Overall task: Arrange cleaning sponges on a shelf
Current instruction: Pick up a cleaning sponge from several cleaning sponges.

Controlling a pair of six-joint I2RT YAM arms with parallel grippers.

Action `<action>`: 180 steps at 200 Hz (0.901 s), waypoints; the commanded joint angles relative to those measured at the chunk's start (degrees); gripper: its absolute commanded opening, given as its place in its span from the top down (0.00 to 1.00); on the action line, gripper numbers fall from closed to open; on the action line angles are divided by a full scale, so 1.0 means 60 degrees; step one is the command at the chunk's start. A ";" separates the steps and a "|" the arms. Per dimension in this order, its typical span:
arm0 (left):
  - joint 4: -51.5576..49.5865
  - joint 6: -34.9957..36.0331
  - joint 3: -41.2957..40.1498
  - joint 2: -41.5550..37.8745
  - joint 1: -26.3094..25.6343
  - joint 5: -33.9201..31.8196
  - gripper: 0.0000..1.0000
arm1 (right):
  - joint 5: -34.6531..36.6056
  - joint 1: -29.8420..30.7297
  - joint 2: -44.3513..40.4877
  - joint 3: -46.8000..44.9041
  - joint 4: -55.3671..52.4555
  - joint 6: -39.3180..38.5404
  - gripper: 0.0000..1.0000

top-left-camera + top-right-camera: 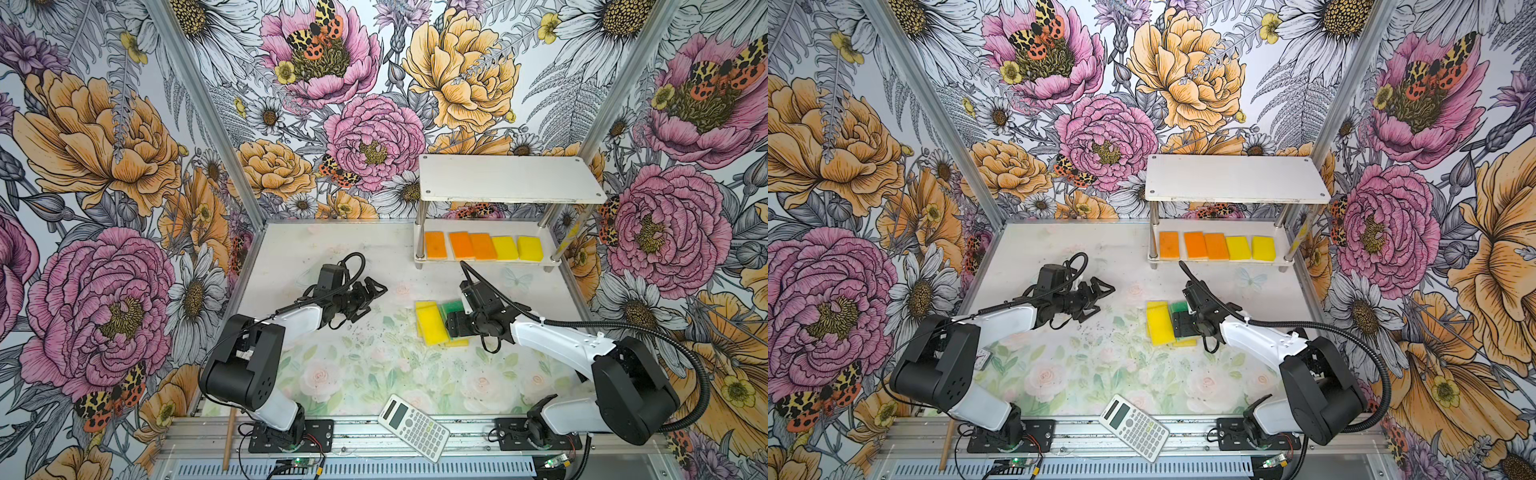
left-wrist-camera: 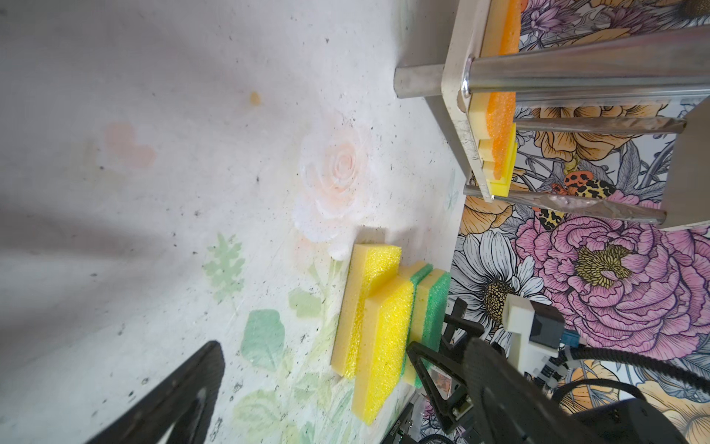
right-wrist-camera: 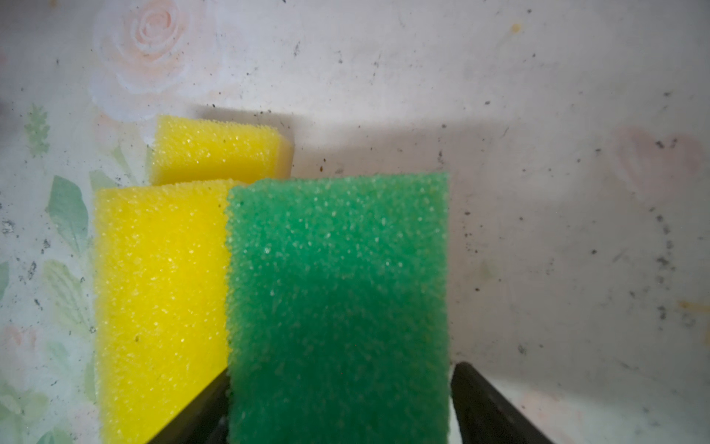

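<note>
The counter [image 1: 353,374], a pale sheet printed with faded roses and flecked with dark specks, fills the floor between the flowered walls.

The left arm [image 1: 299,320] reaches toward the middle of the counter. Its left gripper [image 1: 371,300] hangs above bare surface with the jaws spread wide and nothing between them.

The right arm [image 1: 552,340] stretches to a cluster of sponges in front of the shelf. In the right wrist view the right gripper [image 3: 340,369] stands wide astride a green-topped sponge [image 3: 338,292], with one of its fingers [image 3: 203,407] against one long side. The other finger sits just beside the opposite side with a sliver of gap.

The shelf [image 1: 511,178] stands at the far right of the counter, near the back wall, its two white boards joined by shiny metal posts. On its lower board [image 1: 550,251] five sponges lie flat in a row: three orange sponges [image 1: 461,245] toward the left, then two yellow sponges [image 1: 530,248] toward the right.

A white calculator [image 1: 413,428] lies askew across the front rail, between the two arm bases.

In the cluster on the counter, a yellow sponge [image 1: 432,328] lies tilted on top of another yellow sponge [image 1: 424,306], just beside the green-topped one. The left wrist view shows a second green layer [image 2: 420,271] wedged in the same pile.

A thin wooden stick [image 1: 228,436] rests by the left arm's base.
</note>
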 commanded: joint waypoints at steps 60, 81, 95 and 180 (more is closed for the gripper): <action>0.0300 0.0091 0.0252 0.0226 -0.0102 0.0113 0.01 | 0.0409 0.0123 -0.0491 0.0028 -0.0866 -0.0554 0.13; 0.0317 0.0091 0.0248 0.0213 -0.0102 0.0092 0.01 | 0.0548 0.0221 -0.0354 0.0129 -0.1000 -0.0573 0.15; 0.0324 0.0091 0.0241 0.0220 -0.0109 0.0094 0.01 | 0.0682 0.0295 -0.0281 0.0239 -0.1096 -0.0596 0.15; 0.0370 0.0076 0.0226 0.0297 -0.0105 0.0104 0.01 | 0.1294 0.0445 -0.0332 0.0462 -0.1320 -0.0630 0.24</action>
